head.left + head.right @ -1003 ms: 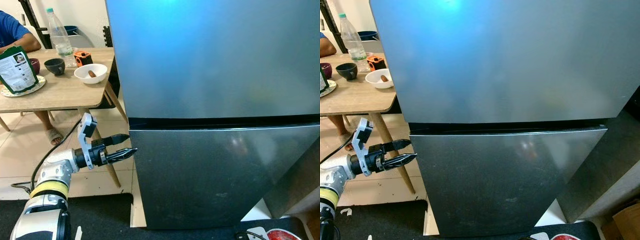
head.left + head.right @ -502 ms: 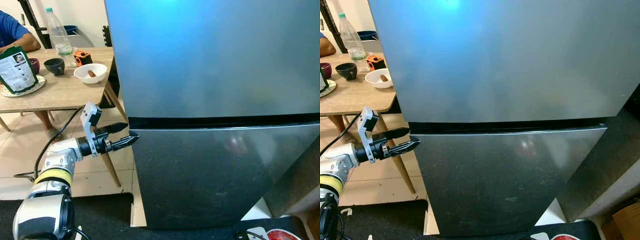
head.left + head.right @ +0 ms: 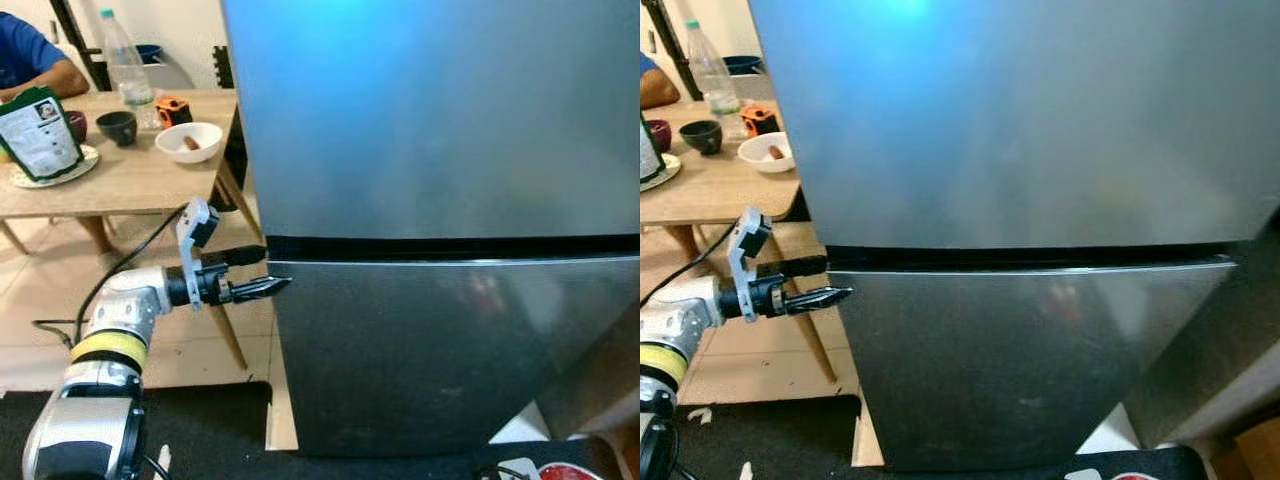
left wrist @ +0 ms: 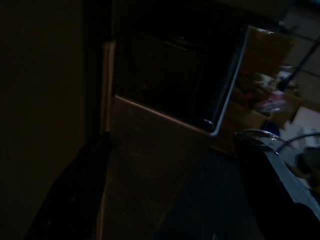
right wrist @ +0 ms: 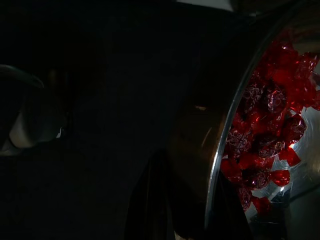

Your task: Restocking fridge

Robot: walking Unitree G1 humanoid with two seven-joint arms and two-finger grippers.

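Observation:
A tall grey fridge (image 3: pixel 440 150) stands before me with its upper door and its lower door (image 3: pixel 440 350) both closed, a dark gap (image 3: pixel 450 246) running between them. My left gripper (image 3: pixel 276 268) is open at the left edge of the lower door, just below that gap. Its lower fingertip (image 3: pixel 284 285) rests against the door's front corner, and the upper one reaches along the fridge's side. The left wrist view is very dark, with two black fingers (image 4: pixel 75 195) standing apart. In the right wrist view, red wrapped sweets (image 5: pixel 265 135) lie in a shiny metal bowl.
A wooden table (image 3: pixel 130 185) stands to the left with a white bowl (image 3: pixel 189 142), a water bottle (image 3: pixel 122 65), a dark bowl (image 3: pixel 118 127) and a green packet (image 3: pixel 40 133). A person in blue (image 3: pixel 35 65) sits there. A table leg (image 3: pixel 228 330) is close behind my left arm. A black mat (image 3: pixel 190 430) covers the floor.
My left gripper has risen and moved right, from beside the lower door up to its top left corner near the gap. The camera has shifted slightly.

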